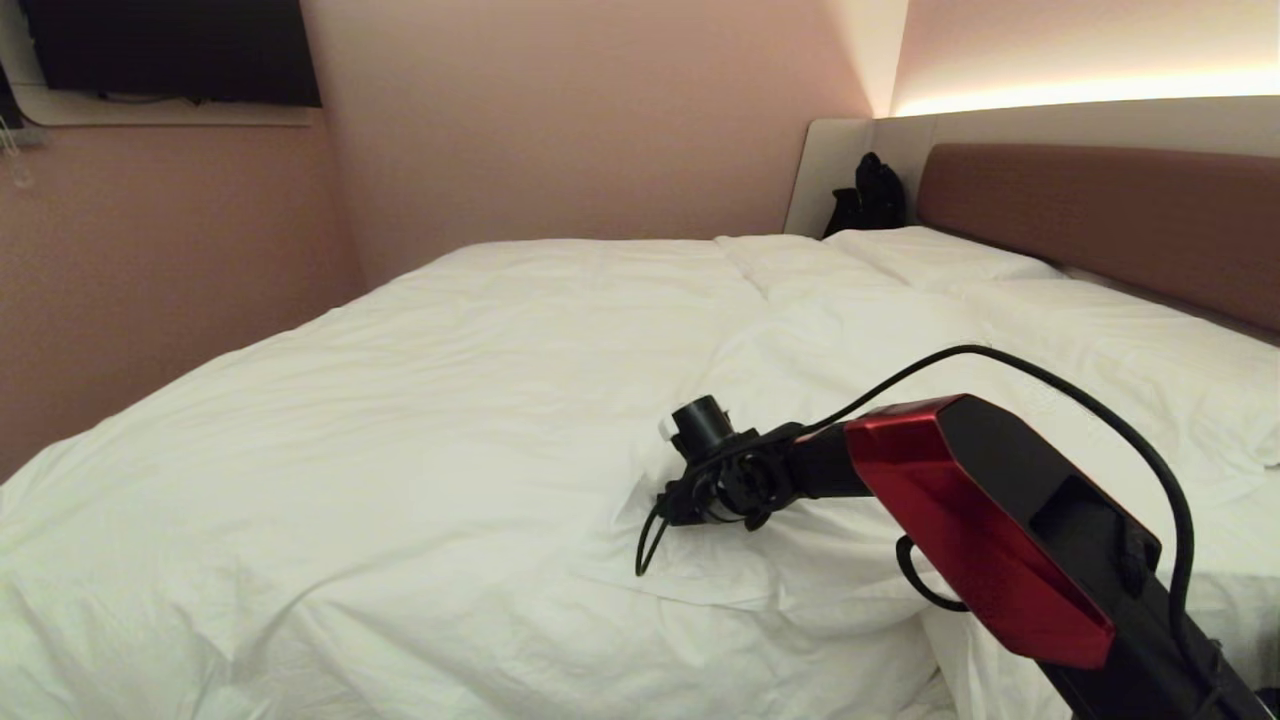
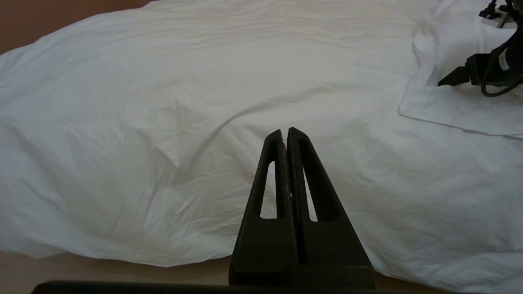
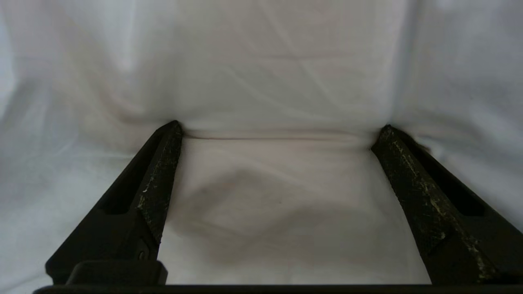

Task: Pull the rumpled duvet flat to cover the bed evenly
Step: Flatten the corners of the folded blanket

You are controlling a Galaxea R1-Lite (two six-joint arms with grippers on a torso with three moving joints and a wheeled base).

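The puffy white duvet [image 1: 400, 400] lies over most of the bed, whose reddish-brown headboard [image 1: 1100, 220] is at the far right. A turned-back corner flap [image 1: 720, 585] rests on top near the front edge. My right gripper [image 1: 672, 505] reaches out over that flap. In the right wrist view it [image 3: 280, 130] is open wide, both fingertips [image 3: 173, 130] pressed into the duvet [image 3: 278, 73], a crease running between them. My left gripper [image 2: 286, 132] is shut and empty, low beside the duvet's [image 2: 163, 102] hanging edge; it is outside the head view.
White pillows [image 1: 930, 255] lie by the headboard, with a black bag [image 1: 868, 200] in the far corner. A pink wall [image 1: 150, 250] runs close along the bed's left side under a dark screen [image 1: 170, 50]. Beige floor [image 2: 102, 273] shows below the duvet's edge.
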